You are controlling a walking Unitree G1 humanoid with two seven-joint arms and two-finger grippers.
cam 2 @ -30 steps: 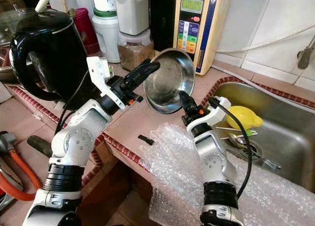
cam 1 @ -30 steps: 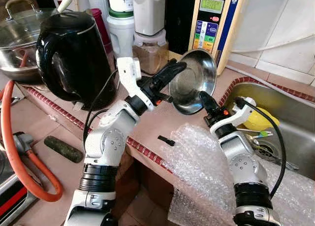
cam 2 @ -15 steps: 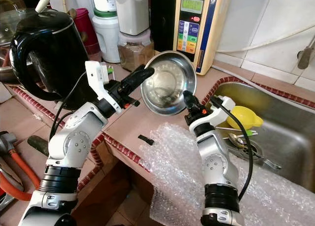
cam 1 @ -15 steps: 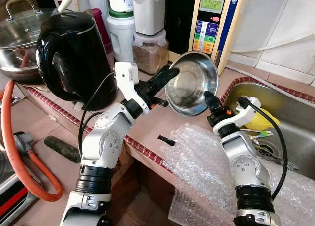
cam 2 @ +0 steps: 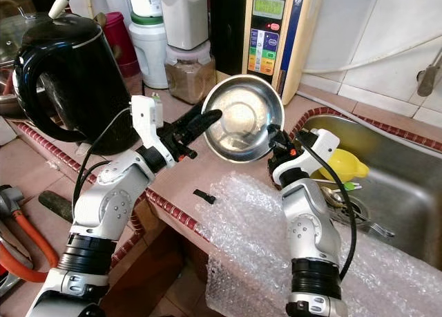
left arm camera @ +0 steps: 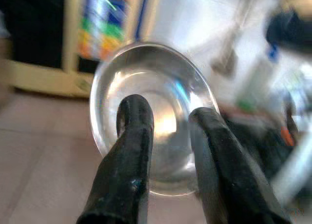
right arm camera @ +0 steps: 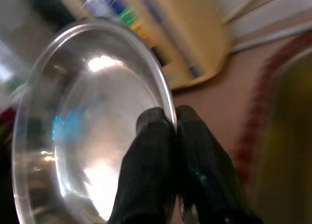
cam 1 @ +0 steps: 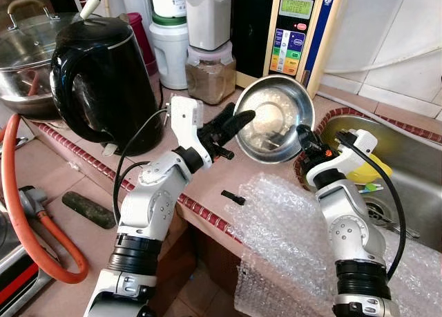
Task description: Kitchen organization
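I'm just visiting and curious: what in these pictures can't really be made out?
- Screen text on the cream wall unit, eye views: too small.
- Contents of the lidded pot, left eye view: cut by the edge, behind the black kettle.
- Counter beneath the steel bowl, held by the right tool: hidden.
- Left wrist view: background blurred.

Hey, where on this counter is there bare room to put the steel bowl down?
The steel bowl hangs pinched at its rim by the right gripper, the left gripper at its other side. Bare countertop lies under it, bordered by the black kettle, spice jar and bubble wrap. The back row and sink are crowded.
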